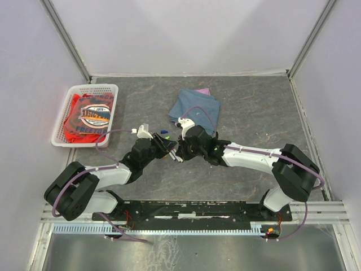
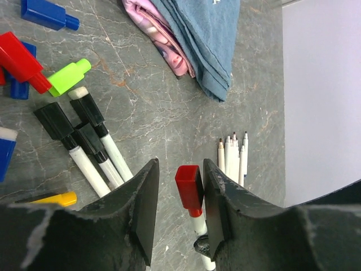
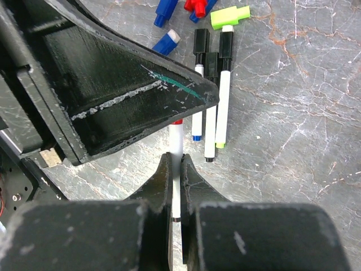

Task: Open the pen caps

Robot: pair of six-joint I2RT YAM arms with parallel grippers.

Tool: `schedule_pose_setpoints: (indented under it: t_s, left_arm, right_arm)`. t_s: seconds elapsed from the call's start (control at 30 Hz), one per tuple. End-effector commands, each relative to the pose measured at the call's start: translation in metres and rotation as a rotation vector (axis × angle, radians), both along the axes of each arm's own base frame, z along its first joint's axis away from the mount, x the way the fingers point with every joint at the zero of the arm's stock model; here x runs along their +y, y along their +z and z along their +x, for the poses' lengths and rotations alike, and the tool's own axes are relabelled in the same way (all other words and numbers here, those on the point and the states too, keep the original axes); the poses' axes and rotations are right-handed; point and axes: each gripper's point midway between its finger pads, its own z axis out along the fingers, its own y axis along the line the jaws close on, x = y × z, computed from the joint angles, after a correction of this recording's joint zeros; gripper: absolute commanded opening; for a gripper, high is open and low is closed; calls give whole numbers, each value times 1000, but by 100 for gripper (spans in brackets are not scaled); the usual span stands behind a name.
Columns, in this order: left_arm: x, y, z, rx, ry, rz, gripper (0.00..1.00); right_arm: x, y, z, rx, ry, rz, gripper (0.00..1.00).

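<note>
A: Where to look for the red cap (image 2: 189,183)?
B: Right between the left jaws, above the table (image 2: 163,107); sits on the end of the pen (image 3: 175,141) pinned in the right jaws.
A: Clamped yet on the left?
B: Not by the look of it; standing apart, straddling the cap; touching or nearly so on one side, with a gap on the other.
A: And on the right?
B: Pressed together on the white barrel, well down from the cap.
A: Any guess at how it handles?
B: Probably light, hard plastic, stiff and smooth; likely a snug push fit, so apt to let go with a snap; could squirt out of the jaws if pinched at a corner.
A: So where to take hold?
B: Across the two flat sides of the wide body, near its middle, rather than on the narrow neck; then pull straight along the barrel; no bending, thin enough to flex or twist in the grip.
A: Anything close by to mind?
B: Lying on the table below: three black-capped pens (image 2: 84,141), a loose green cap (image 2: 69,76), a loose blue cap (image 2: 48,14); also a bunch of bare-tipped pens (image 2: 232,158) side by side, near the folded blue cloth (image 2: 208,39); none touching the jaws; seems far enough off not to matter.
</note>
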Motion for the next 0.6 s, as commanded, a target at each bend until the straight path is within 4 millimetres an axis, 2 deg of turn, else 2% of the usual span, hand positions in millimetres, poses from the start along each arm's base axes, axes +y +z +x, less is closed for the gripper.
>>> schedule_pose_setpoints:
  t_s: [0.0, 0.27, 0.37, 0.47, 0.57]
  left_arm:
    - [-6, 17, 3, -21, -2, -110, 41]
    - [-4, 20, 3, -23, -2, -126, 31]
    - [-4, 20, 3, -23, -6, -126, 22]
    - [-4, 20, 2, -30, -14, -128, 5]
    - [-3, 21, 2, -33, -21, -132, 3]
  right_arm:
    - [8, 23, 2, -44, 6, 74, 1]
    - [8, 22, 2, -46, 13, 66, 1]
    - [7, 23, 2, -48, 11, 64, 1]
    - [5, 23, 3, -49, 8, 64, 1]
    - [5, 26, 5, -44, 1, 84, 3]
